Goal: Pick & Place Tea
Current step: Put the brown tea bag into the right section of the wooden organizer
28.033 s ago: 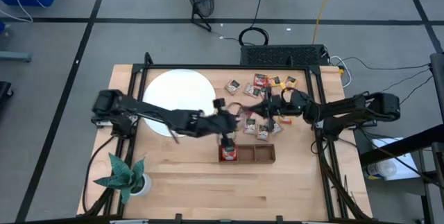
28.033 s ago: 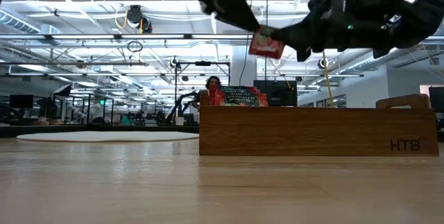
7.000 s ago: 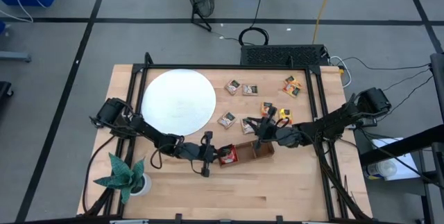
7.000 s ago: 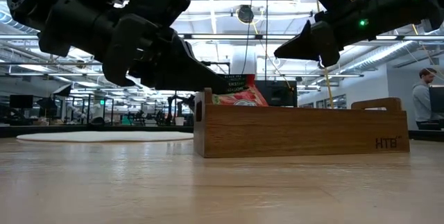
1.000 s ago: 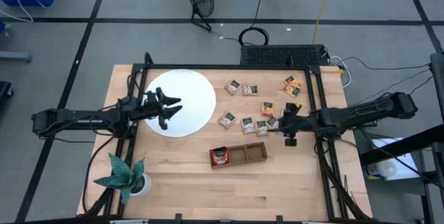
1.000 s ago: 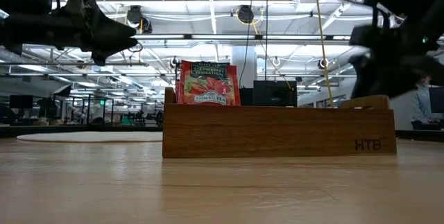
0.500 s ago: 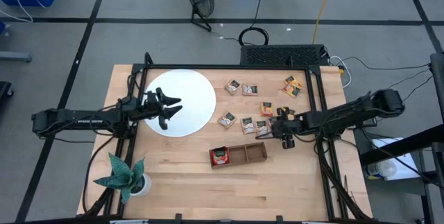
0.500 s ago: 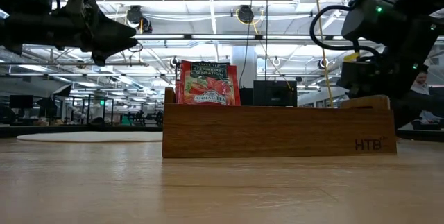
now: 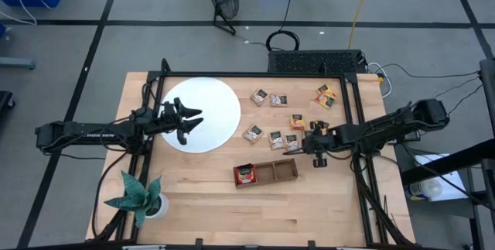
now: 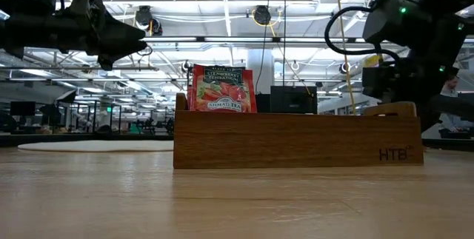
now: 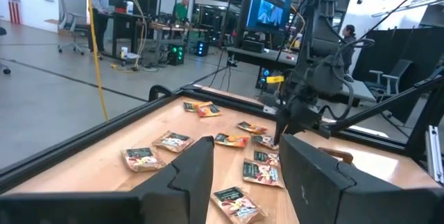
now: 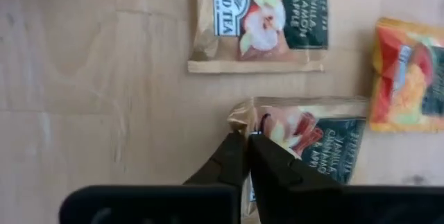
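At the far left of the high view a potted plant [image 9: 139, 196] stands near the table's front corner. Above it the left gripper [image 9: 188, 119] hangs over the edge of the white disc [image 9: 203, 104], its fingers apart and holding nothing; that arm waits.

Toward the middle, the wooden tray [image 9: 267, 173] lies near the table's front, with a red sachet [image 9: 246, 174] standing upright in its left compartment; the other two compartments look empty. In the low view that red sachet [image 10: 221, 89] rises above the tray wall [image 10: 296, 140].

Behind the tray lie the loose tea sachets [image 9: 274, 138], scattered flat on the wood: two near the back, three in a row just behind the tray, an orange one [image 9: 298, 121] and a yellow-orange pair [image 9: 325, 96] further right.

At the right end of that row the right gripper [image 9: 305, 145] is down at the table. Its wrist view shows the fingertips [image 12: 239, 156] pressed together on the pale sealed edge of a green-and-tan sachet [image 12: 312, 137], with another sachet [image 12: 260, 19] just beside it and an orange one [image 12: 409, 75] near.

The sachets look very light, thin and limp, with a smooth wrapper that may slide on the wood, so a grip on the crimped border seems the sound place; whether this pinch truly has the edge cannot be told until it lifts
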You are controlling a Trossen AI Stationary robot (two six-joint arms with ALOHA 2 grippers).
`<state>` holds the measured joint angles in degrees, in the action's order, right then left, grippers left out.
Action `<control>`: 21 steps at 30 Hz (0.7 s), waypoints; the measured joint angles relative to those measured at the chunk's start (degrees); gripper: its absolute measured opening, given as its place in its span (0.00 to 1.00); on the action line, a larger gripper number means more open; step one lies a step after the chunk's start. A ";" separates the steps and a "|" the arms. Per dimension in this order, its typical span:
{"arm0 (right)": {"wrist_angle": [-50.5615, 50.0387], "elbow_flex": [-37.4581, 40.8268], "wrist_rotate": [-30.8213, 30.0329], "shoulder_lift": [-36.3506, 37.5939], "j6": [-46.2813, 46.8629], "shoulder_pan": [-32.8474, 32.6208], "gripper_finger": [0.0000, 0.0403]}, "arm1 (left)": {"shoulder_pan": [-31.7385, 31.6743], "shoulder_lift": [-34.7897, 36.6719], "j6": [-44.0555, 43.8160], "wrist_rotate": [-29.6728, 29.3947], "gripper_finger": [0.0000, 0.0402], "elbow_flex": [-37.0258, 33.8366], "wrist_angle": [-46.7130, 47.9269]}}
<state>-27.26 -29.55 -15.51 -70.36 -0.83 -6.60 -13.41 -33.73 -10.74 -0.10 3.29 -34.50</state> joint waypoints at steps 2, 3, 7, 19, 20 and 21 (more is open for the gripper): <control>-2.34 -1.75 -3.82 0.72 1.48 -2.19 0.01 | 0.00 -0.01 0.00 0.00 0.41 0.00 0.00; -3.02 -3.07 -5.81 1.10 2.44 -3.43 0.01 | 0.00 -0.01 0.00 0.00 0.41 0.00 0.00; -7.19 -10.01 -13.89 1.48 8.35 -10.40 0.00 | 0.00 -0.01 0.00 0.00 0.41 0.00 0.00; 1.79 -24.30 -28.24 -14.84 20.18 -34.17 0.00 | 0.02 -0.01 0.00 0.02 0.41 -0.02 0.02; 1.71 -25.49 -28.50 -17.46 20.28 -34.26 0.00 | 0.02 -0.01 0.00 0.02 0.41 -0.02 0.02; 1.72 -26.65 -29.45 -20.14 20.34 -34.19 0.00 | 0.00 0.01 0.00 0.02 0.41 -0.02 0.02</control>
<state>-25.54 -56.20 -44.96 -90.51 19.51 -40.79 -13.41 -33.72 -10.74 -0.08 3.27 -34.48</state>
